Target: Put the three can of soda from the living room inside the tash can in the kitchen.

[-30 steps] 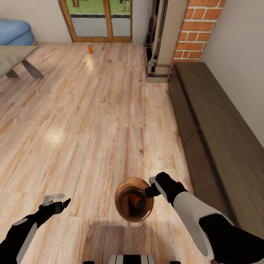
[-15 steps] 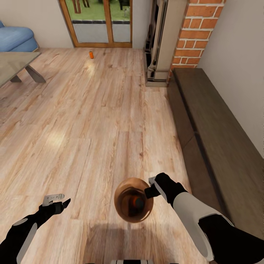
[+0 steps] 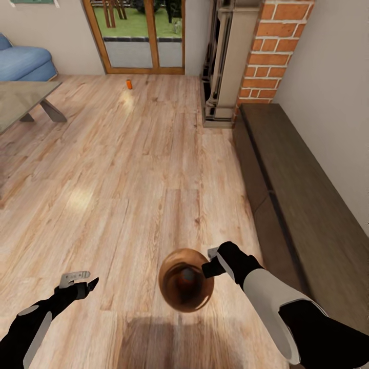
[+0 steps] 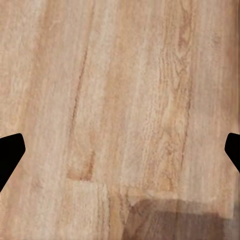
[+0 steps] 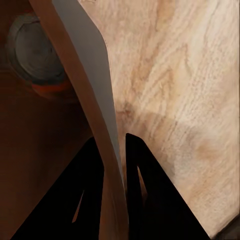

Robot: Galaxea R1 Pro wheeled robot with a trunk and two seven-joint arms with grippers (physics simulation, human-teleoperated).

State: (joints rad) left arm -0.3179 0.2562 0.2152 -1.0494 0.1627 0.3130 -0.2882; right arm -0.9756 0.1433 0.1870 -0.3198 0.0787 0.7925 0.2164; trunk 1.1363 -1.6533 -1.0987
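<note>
Inside the tash can (image 3: pixel 185 303), pinched at its rim by the right hand (image 3: pixel 209 262), lay one soda can (image 5: pixel 34 52), another orange can (image 3: pixel 129 84) waited far across the floor, and the left hand (image 3: pixel 82 281) hung spread and empty.

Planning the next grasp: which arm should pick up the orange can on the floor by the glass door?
Left. The left gripper is open and empty; the right gripper is clamped on the bin's rim. The orange can stands far off, left of centre.

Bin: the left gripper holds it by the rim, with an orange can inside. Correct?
No, the right gripper holds the bin, its jaws pinching the rim, as the right wrist view shows. The orange can inside is right.
</note>
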